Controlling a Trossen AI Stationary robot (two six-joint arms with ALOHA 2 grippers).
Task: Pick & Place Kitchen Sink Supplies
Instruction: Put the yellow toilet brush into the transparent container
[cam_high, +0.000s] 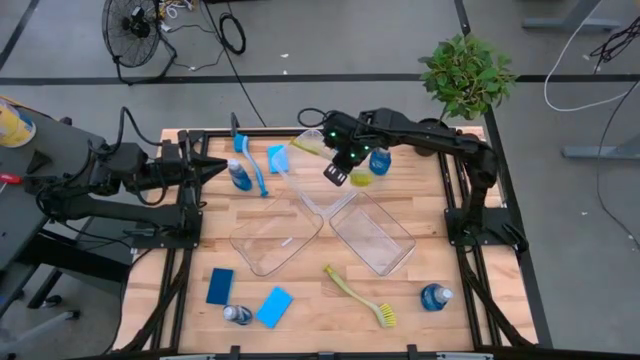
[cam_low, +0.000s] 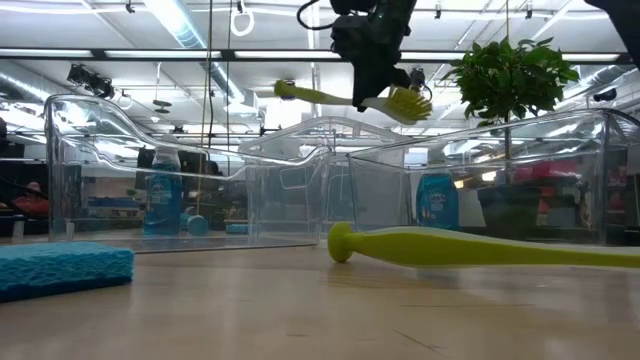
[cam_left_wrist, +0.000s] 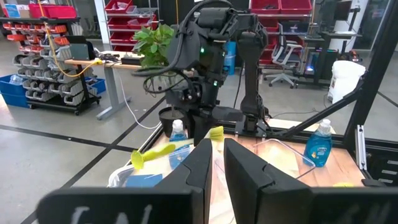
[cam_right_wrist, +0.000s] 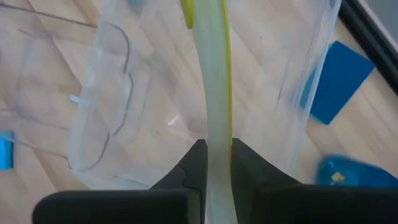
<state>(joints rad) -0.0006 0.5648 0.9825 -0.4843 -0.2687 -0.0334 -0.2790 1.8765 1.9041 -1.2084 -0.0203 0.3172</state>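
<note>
My right gripper (cam_high: 338, 172) hangs above the far middle of the table, over the clear bins, shut on a yellow-green dish brush (cam_low: 330, 97). The brush is level in the air, with its bristle head (cam_low: 405, 103) to one side and its handle end (cam_low: 283, 90) to the other. A second yellow-green brush (cam_high: 360, 296) lies flat near the table's near edge. My left gripper (cam_high: 218, 170) waits at the table's far left with its fingers together, beside a blue brush (cam_high: 252, 165) and a standing blue-liquid bottle (cam_high: 240, 177). My right gripper pinches the yellow-green brush's handle (cam_right_wrist: 216, 124) between its two fingers, nearer the bristle head than the free end. The fingers come from above, pointing down, and lie across the handle. The brush is lifted clear and roughly level above the bins.
Two clear bins (cam_high: 275, 238) (cam_high: 373, 233) sit mid-table, and a third clear one (cam_high: 308, 180) lies under the right gripper. Sponges (cam_high: 277, 157) (cam_high: 220, 285) (cam_high: 274, 307), bottles (cam_high: 380, 162) (cam_high: 237, 314) (cam_high: 435, 296) and a potted plant (cam_high: 465, 75) ring them.
</note>
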